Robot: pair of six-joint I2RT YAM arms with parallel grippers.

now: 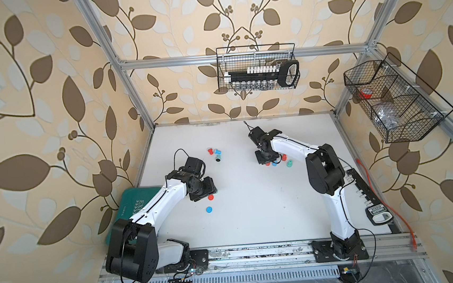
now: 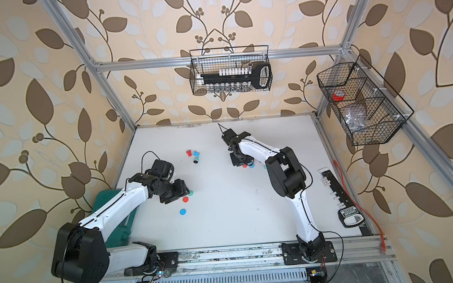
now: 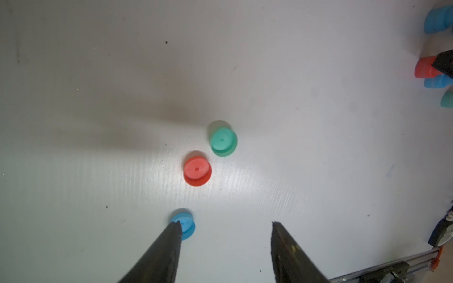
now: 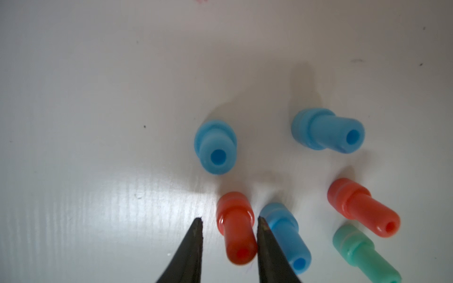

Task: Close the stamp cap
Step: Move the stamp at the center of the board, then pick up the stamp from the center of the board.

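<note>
Three loose stamp caps lie on the white table: green [image 3: 223, 141], red [image 3: 197, 170] and blue [image 3: 185, 225]. In a top view they sit beside the left wrist, with the red cap [image 1: 210, 197] nearest it. My left gripper [image 3: 226, 224] hovers open and empty, and one fingertip overlaps the blue cap. Several stamps stand under the right arm. My right gripper [image 4: 229, 219] is open around a red stamp [image 4: 235, 227], with a gap on one side. A blue stamp [image 4: 284, 235] stands just outside the other finger.
Three more stamps lie at the back left, red [image 1: 210, 151], blue [image 1: 217, 151] and teal [image 1: 218, 157]. A green plastic case [image 1: 131, 207] lies under the left arm. A black strip [image 1: 367, 192] and a timer [image 1: 377, 214] lie along the right edge. Wire baskets [image 1: 257, 68] hang on the walls.
</note>
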